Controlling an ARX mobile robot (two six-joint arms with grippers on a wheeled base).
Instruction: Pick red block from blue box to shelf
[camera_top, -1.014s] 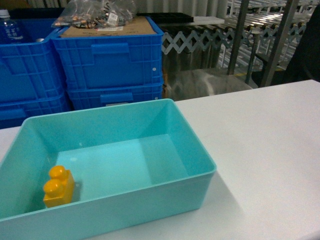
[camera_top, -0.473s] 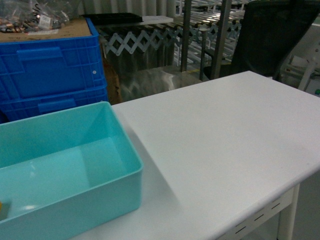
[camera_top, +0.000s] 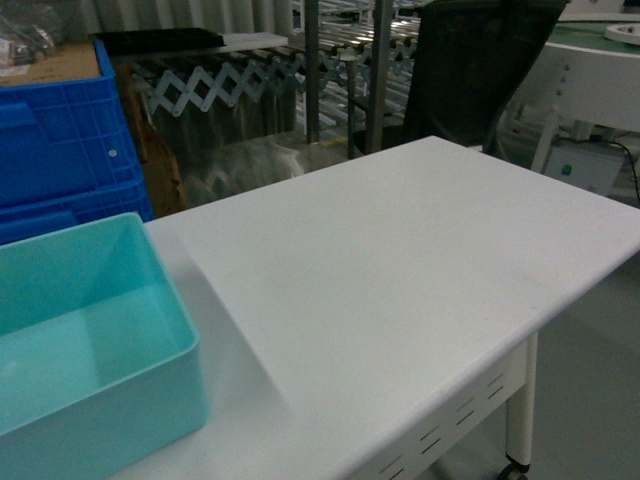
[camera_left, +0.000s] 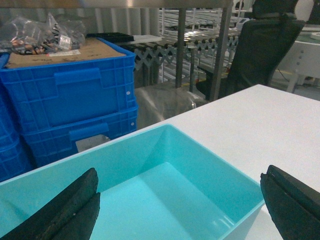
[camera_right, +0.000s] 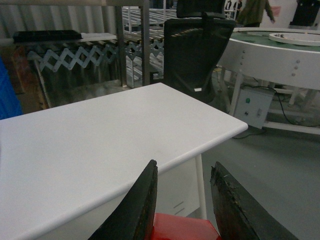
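Your head view has swung right: the blue box (camera_top: 95, 345) now sits at the left edge and the yellow brick is out of sight, so you're turning toward the shelf (camera_top: 340, 60). Your left pincer (camera_left: 177, 210) hangs wide open over the box. Your right pincer (camera_right: 182, 200) grips the red block (camera_right: 182, 226), held off the worktop (camera_top: 400, 260) corner.

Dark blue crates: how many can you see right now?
3 at least. Two stacked dark blue crates, upper and lower, behind the blue box; part of another at the left edge. More may be out of frame.

Dim, soft, slightly blurred views
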